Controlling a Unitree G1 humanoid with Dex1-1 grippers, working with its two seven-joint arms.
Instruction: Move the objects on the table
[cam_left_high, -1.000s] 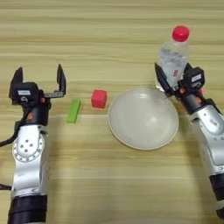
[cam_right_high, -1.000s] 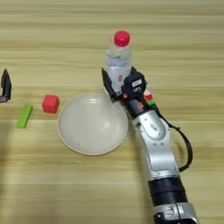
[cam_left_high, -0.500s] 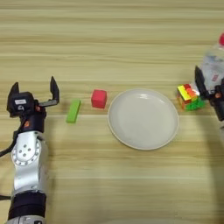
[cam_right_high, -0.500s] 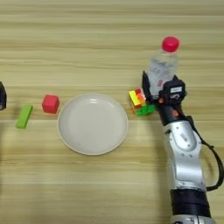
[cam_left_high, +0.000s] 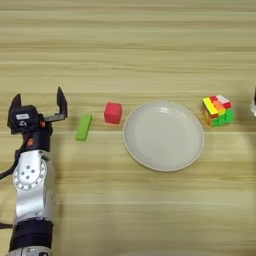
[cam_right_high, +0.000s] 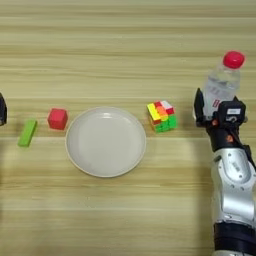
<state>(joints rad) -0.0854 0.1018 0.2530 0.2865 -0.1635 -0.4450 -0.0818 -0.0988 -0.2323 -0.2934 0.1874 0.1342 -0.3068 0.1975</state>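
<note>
My right gripper (cam_right_high: 220, 104) is shut on the clear bottle (cam_right_high: 218, 86) with a red cap, holding it upright at the table's right side. Left of it the multicoloured puzzle cube (cam_right_high: 161, 116) sits on the wood, beside the empty beige plate (cam_right_high: 105, 141). The red cube (cam_left_high: 113, 112) and the flat green block (cam_left_high: 83, 127) lie left of the plate. At the far left my left gripper (cam_left_high: 39, 101) stands open with nothing between its fingers, a short way left of the green block.
The wooden table (cam_left_high: 130, 50) fills both views. Only the left arm (cam_left_high: 31, 190) and right arm (cam_right_high: 231, 190) rise from the near edge.
My right gripper has carried the bottle to the right, away from the plate, uncovering the puzzle cube. The left gripper drifted slightly down and left, still open.
</note>
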